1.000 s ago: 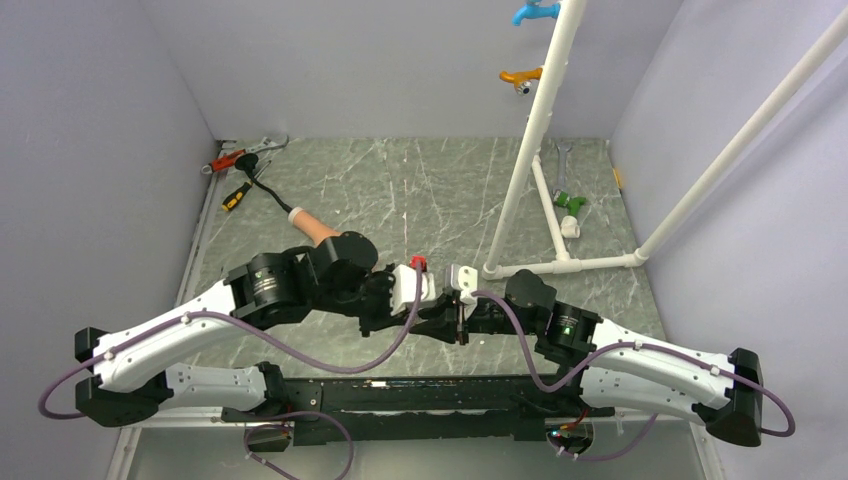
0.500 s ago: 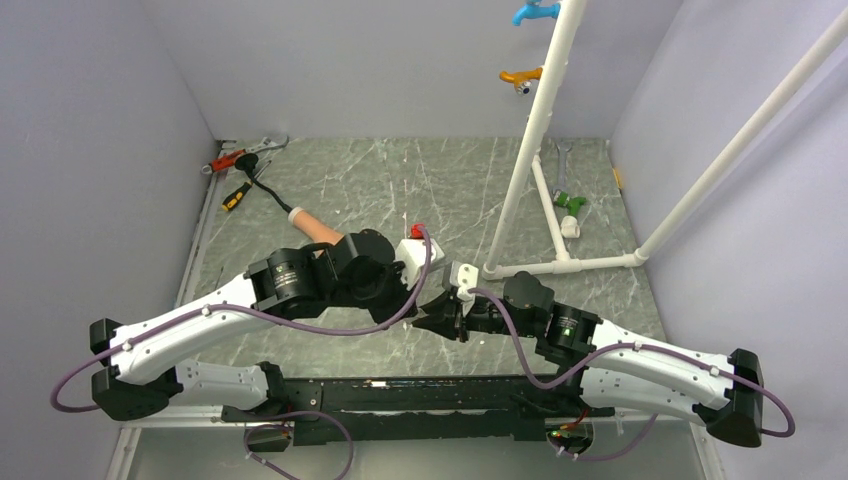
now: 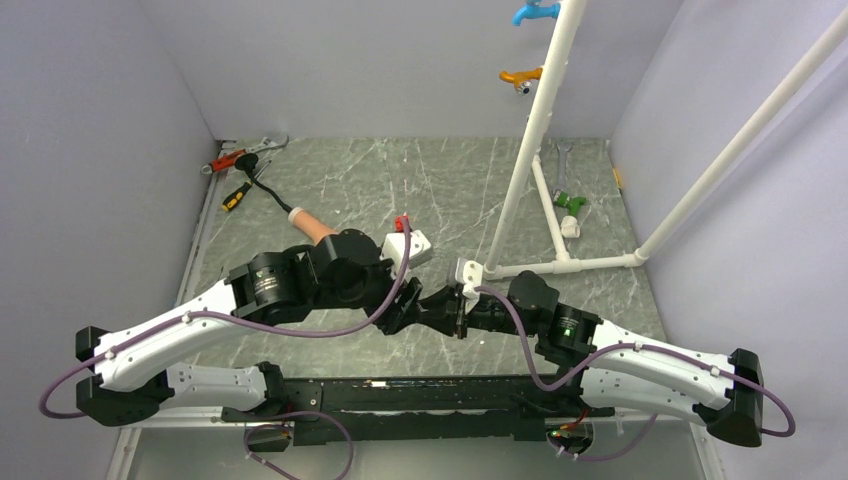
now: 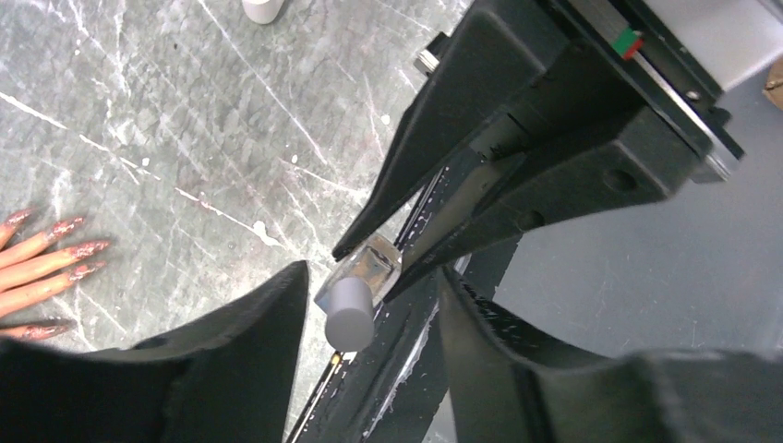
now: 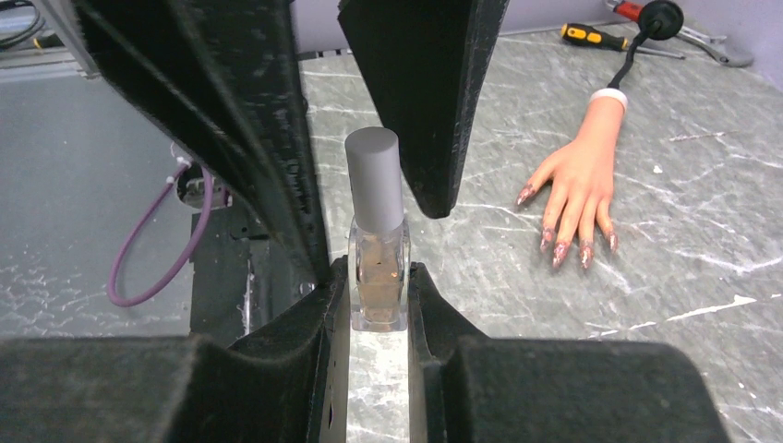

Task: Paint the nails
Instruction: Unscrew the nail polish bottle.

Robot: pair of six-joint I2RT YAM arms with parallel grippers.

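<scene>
Grey-capped clear bottle (image 5: 378, 268) sits centre of the right wrist view, its glass body clamped in the right pincer (image 5: 377, 277), cap (image 5: 373, 175) sticking out past the fingertips. Left pincer (image 4: 369, 277) has jaws apart, one finger each side of the cap, clear of it in the left wrist view. Mannequin hand (image 5: 584, 171) lies flat on the marble tabletop (image 3: 420, 180), right of frame, fingers spread. Its nails (image 5: 557, 251) are reddish-pink. Screwdriver (image 5: 591, 37) upper right.

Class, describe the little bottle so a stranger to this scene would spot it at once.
Start at the grey marbled table, midway along its near side. Clamped between the right gripper's fingers is the bottle: clear glass, tawny liquid, plain grey cylinder cap, unlike the flesh-coloured mannequin hand lying nearby.
</scene>
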